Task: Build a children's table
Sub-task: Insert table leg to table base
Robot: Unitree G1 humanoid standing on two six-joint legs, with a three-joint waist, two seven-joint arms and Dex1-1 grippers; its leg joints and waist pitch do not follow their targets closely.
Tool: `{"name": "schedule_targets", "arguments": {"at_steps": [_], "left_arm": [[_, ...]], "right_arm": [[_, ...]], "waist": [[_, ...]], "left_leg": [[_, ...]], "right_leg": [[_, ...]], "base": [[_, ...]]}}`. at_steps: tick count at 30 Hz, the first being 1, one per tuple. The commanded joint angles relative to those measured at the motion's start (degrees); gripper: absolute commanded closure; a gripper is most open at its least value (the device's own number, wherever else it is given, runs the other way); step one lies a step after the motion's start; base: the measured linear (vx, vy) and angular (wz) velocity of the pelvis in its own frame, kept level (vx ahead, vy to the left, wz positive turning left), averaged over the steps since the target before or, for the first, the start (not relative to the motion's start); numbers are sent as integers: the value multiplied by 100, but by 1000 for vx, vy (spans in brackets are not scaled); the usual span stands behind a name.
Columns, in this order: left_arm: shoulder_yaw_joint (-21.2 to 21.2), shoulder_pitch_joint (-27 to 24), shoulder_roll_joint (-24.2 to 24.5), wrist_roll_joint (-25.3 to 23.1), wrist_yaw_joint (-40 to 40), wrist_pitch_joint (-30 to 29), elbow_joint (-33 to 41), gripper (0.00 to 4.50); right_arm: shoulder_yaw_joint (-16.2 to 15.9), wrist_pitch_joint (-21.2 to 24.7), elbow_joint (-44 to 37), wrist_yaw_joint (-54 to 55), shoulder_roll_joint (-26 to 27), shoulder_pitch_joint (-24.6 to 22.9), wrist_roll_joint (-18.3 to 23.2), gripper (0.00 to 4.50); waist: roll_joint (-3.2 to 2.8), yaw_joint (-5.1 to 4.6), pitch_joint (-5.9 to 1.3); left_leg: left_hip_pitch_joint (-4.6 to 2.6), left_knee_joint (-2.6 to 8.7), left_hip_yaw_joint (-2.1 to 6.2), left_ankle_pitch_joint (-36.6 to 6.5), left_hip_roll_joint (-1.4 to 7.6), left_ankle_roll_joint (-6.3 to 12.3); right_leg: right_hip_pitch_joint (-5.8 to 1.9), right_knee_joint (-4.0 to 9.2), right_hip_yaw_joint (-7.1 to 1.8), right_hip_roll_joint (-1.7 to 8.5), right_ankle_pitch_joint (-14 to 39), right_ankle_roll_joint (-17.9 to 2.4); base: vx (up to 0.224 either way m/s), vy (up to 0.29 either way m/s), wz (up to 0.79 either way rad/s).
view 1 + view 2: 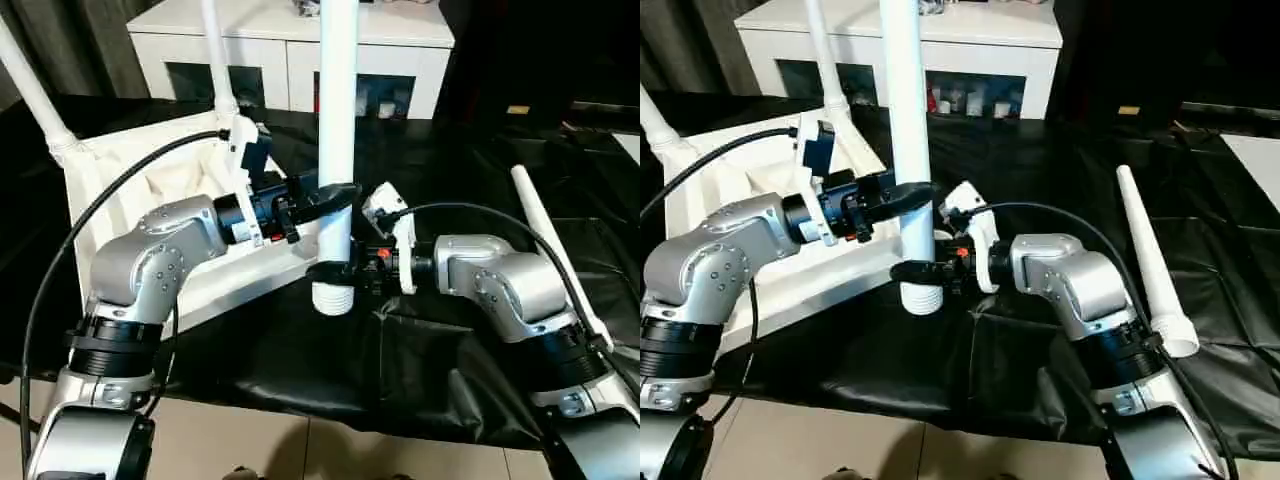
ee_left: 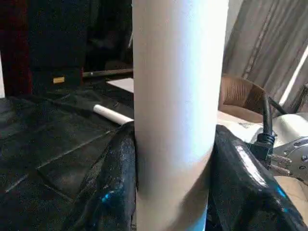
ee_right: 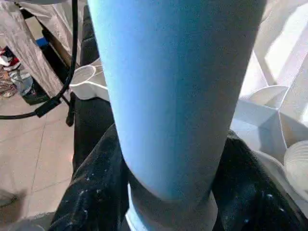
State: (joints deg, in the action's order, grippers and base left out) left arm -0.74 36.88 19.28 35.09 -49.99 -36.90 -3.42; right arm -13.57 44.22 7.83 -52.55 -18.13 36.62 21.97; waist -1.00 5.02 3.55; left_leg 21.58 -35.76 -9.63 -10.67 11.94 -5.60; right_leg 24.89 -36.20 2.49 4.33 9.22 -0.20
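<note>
Upright white leg (image 1: 337,120) gripped by left hand (image 1: 335,195) above and right hand (image 1: 330,270) below, beside the upturned tabletop (image 1: 130,180).

Large work table (image 1: 470,160) draped in glossy black sheeting, wrinkled and hanging over the near edge at 6 o'clock. Resting directly on it at 9 to 10 o'clock: upturned white table top (image 1: 130,190), ribbed underside facing up, two fitted legs (image 1: 215,55) rising from its far corners. Lying flat on the cover at 3 o'clock: one loose white leg (image 1: 1150,265), wide ribbed end toward the near edge, narrow end pointing away toward 12. Beige tiled floor (image 1: 330,450) below the near edge. White cabinet (image 1: 290,40) behind at 12 o'clock.
</note>
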Motion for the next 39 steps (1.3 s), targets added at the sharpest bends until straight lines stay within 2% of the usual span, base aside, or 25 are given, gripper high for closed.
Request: {"name": "schedule_targets", "arguments": {"at_steps": [1,5,11,13,16,23,28,29,30,31,33,34,35,36,38,39], "left_arm": [[-88,21,25,-50,-118,1,82,266],[-86,28,28,-48,-122,3,80,266],[-78,42,31,-43,-127,12,66,266],[-78,44,31,-43,-126,17,62,266],[-73,48,34,-37,-138,14,57,266],[-65,55,32,-31,-140,-5,45,266],[-29,62,38,-60,-101,15,19,266],[28,103,20,16,-48,-134,-66,266],[28,103,20,16,-48,-134,-66,210],[41,108,60,-5,12,-212,-101,196],[83,100,103,-115,178,-226,-210,196],[82,72,137,-154,197,-224,-228,186],[84,56,154,-161,197,-236,-240,154],[59,-13,235,-267,178,-144,-280,151],[59,-13,235,-267,178,-144,-280,154],[7,-57,274,-608,322,256,-472,149]], "right_arm": [[222,-164,-67,106,35,101,21,184],[251,-135,-65,167,50,120,26,139],[262,-90,-39,109,38,142,75,137],[256,-68,-46,84,32,135,89,164],[241,7,-69,29,9,100,121,174],[242,90,-69,-33,-7,83,175,244],[274,109,-17,47,-6,78,152,255],[312,100,38,120,14,93,120,257],[312,100,38,120,14,93,120,257],[365,51,105,234,45,113,73,257],[507,-136,273,537,115,155,-58,259],[597,-296,363,736,161,172,-142,259],[653,-398,416,861,189,182,-195,262],[946,-701,732,1301,296,281,-267,262],[946,-701,732,1301,296,281,-267,263],[1238,-990,1062,1741,353,390,-319,263]], "waist": [[-11,-11,-448],[-18,-8,-451],[-18,-8,-449],[-17,-7,-451],[-15,-6,-451],[-14,-7,-454],[-18,-7,-452],[-18,-6,-451],[-20,-7,-450],[-24,-5,-453],[-28,-14,-452],[-15,-16,-451],[-22,-15,-451],[-35,-17,-456],[-29,-16,-458],[-35,-16,-463]], "left_leg": [[-46,445,-25,-1146,5,-108],[-47,445,-24,-1109,4,-108],[-47,446,-24,-1125,5,-107],[-48,444,-25,-1122,4,-100],[-42,443,-24,-1102,4,-88],[-45,442,-23,-1101,5,-91],[-48,441,-24,-1118,5,-100],[-46,443,-23,-1115,5,-105],[-49,443,-24,-1116,3,-109],[-48,441,-22,-1117,3,-111],[-48,441,-24,-1100,-2,-131],[-51,444,-25,-1117,-12,-156],[-50,443,-26,-1115,-7,-195],[-53,442,-27,-1092,-13,-230],[-60,442,-30,-1105,-19,-234],[-59,443,-25,-1080,-10,-204]], "right_leg": [[-392,407,-174,210,1189,-1116],[-396,400,-171,208,1117,-1142],[-396,405,-172,210,1152,-1129],[-399,404,-171,209,1144,-1132],[-403,400,-171,209,1115,-1142],[-401,398,-170,208,1105,-1147],[-396,405,-172,210,1158,-1135],[-398,403,-170,210,1155,-1135],[-393,403,-169,206,1156,-1136],[-397,402,-169,209,1151,-1137],[-384,400,-170,203,1130,-1138],[-390,410,-166,207,1217,-1115],[-380,415,-169,212,1269,-1086],[-372,414,-170,218,1290,-1076],[-386,411,-168,204,1255,-1077],[-380,409,-167,208,1162,-1087]], "base": [[0,0,0],[0,0,0],[0,0,0],[0,0,0],[0,0,0],[0,0,0],[0,0,0],[0,0,0],[0,0,0],[0,0,0],[0,0,0],[0,0,0],[0,0,0],[0,0,0],[0,0,0],[0,0,0]]}}
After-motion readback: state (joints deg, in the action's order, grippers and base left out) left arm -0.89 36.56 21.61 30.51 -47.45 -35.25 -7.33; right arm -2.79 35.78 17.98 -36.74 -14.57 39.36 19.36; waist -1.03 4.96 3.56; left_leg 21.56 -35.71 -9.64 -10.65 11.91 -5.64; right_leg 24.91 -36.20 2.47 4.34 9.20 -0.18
